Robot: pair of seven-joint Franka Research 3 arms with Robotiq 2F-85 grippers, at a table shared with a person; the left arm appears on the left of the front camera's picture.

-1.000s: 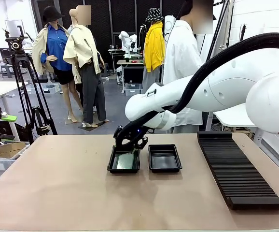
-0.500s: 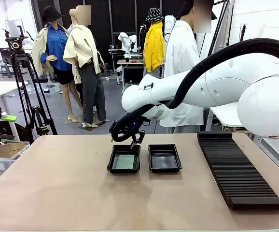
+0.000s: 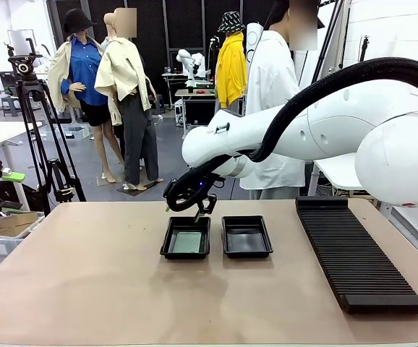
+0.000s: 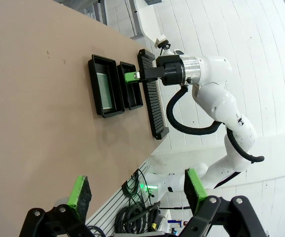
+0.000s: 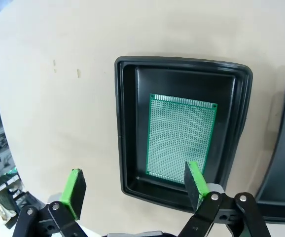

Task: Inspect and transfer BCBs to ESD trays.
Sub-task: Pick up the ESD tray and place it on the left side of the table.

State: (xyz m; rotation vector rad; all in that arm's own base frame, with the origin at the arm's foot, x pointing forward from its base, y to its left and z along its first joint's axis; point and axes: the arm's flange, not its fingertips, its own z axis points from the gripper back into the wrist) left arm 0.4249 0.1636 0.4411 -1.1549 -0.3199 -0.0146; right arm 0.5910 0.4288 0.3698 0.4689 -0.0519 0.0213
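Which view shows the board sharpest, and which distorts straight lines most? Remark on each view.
Right wrist view: board sharp, hole grid readable, evenly lit in its tray. Left wrist view: strongest wide-angle distortion, lines on the wall fan and curve, scene rolled sideways. Front view: little distortion, board small, its detail lost.

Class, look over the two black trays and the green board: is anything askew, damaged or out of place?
Nothing stands out. The green board lies flat in the left tray, a little nearer one wall. The other tray sits empty alongside. The right hand hangs open above the board.
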